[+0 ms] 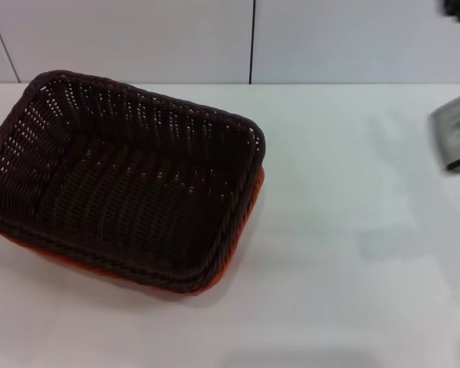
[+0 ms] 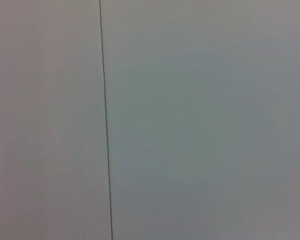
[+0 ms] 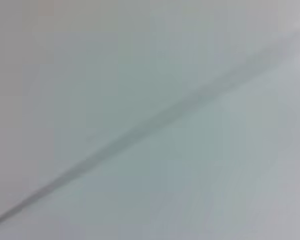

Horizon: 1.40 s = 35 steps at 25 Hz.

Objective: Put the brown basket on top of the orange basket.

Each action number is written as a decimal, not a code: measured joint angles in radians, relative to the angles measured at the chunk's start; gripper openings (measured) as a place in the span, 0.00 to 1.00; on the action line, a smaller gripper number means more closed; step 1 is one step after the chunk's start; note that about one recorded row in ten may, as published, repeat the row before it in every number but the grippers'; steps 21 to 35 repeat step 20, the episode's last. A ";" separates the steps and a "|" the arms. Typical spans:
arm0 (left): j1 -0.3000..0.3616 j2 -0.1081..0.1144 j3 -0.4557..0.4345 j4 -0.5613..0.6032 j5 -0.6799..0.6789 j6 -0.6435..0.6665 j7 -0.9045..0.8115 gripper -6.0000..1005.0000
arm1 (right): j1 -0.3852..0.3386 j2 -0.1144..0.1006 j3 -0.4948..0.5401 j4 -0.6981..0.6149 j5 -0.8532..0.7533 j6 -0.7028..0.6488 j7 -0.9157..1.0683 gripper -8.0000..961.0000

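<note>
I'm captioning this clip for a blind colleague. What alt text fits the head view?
A dark brown woven rectangular basket sits nested in a bright orange woven basket, only slivers of orange showing beneath its rim, on the left of a white table. Part of the right arm shows at the right edge, away from the baskets.

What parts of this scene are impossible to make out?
- Orange basket: head view, only a rim sliver shows under the brown basket.
- Right gripper: head view, blurred and cut off by the edge.
- Left gripper: in no view.
- Both wrist views: blank surfaces only.
</note>
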State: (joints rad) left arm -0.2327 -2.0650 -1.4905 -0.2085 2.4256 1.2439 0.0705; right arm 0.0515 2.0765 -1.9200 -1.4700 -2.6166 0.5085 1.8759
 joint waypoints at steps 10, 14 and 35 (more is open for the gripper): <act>-0.007 0.002 -0.003 -0.007 -0.004 0.001 -0.001 0.78 | 0.059 0.003 -0.001 0.700 0.138 0.839 0.867 0.66; -0.012 0.002 -0.003 -0.001 -0.001 -0.001 0.000 0.78 | 0.098 0.001 -0.015 0.923 0.271 1.004 1.138 0.66; -0.015 0.001 -0.003 0.003 0.000 -0.001 0.000 0.78 | 0.102 0.005 -0.036 1.012 0.299 1.005 1.133 0.66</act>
